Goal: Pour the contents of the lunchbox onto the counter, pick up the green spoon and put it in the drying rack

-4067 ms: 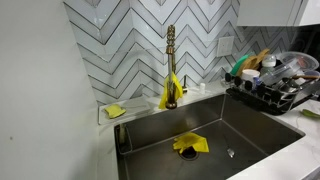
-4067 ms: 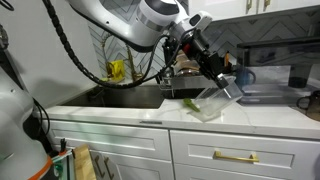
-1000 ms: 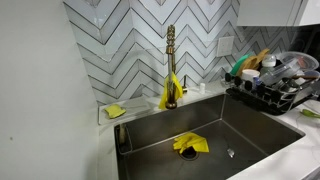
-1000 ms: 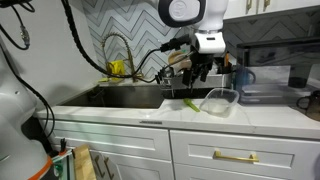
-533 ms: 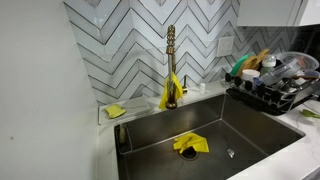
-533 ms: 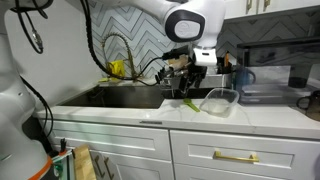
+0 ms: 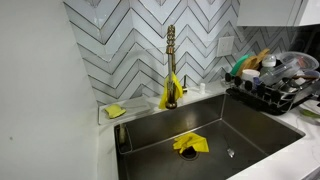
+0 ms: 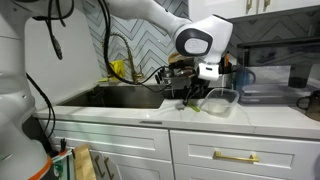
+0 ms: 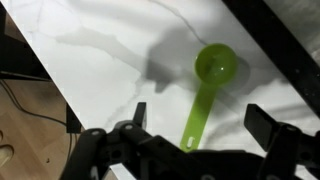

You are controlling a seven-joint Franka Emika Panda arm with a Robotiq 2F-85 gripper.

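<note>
Sink side first: yellow sponge (image 7: 115, 111) on the ledge, brass faucet (image 7: 170, 55), then the steel sink (image 7: 250, 135) with a yellow rag (image 7: 190, 144) lying in it. The black drying rack (image 7: 272, 88) sits over at 3 o'clock, packed with dishes. In an exterior view the gripper (image 8: 192, 96) hangs just over the white counter (image 8: 260, 118). The clear lunchbox (image 8: 221, 100) is at its 3 o'clock and looks empty, though it's hard to tell. Wrist view: the green spoon (image 9: 205, 90) lies flat on the counter, bowl toward 1 o'clock, handle running to 7. The fingers (image 9: 139, 113) are spread wide either side, not touching it.
</note>
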